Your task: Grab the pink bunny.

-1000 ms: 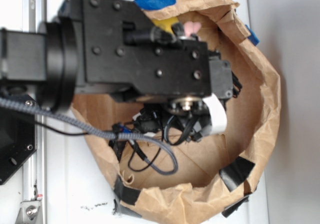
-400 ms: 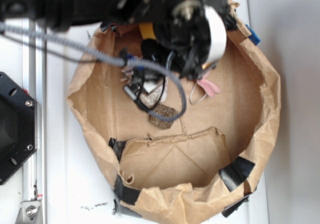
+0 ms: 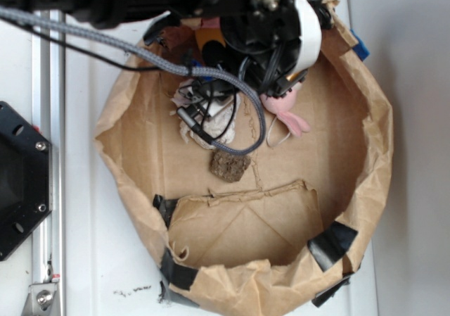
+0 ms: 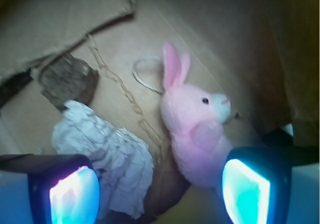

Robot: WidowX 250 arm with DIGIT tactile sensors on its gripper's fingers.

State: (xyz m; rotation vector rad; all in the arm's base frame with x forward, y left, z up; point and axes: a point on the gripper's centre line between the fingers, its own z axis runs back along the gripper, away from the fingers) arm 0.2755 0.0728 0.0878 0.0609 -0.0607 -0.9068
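Two gripper point(image 4: 160, 186) pads spread wide, pink bunny point(image 4: 196, 129) beside right pad

no readable text, labels or numbers

Inside the paper bag point(image 3: 380, 154) on the worktop point(image 3: 84, 260), the pink bunny point(image 4: 197, 129) is laid right of the crumpled paper ball point(image 4: 107, 159), with the bark chunk point(image 3: 229, 167) set nearer.
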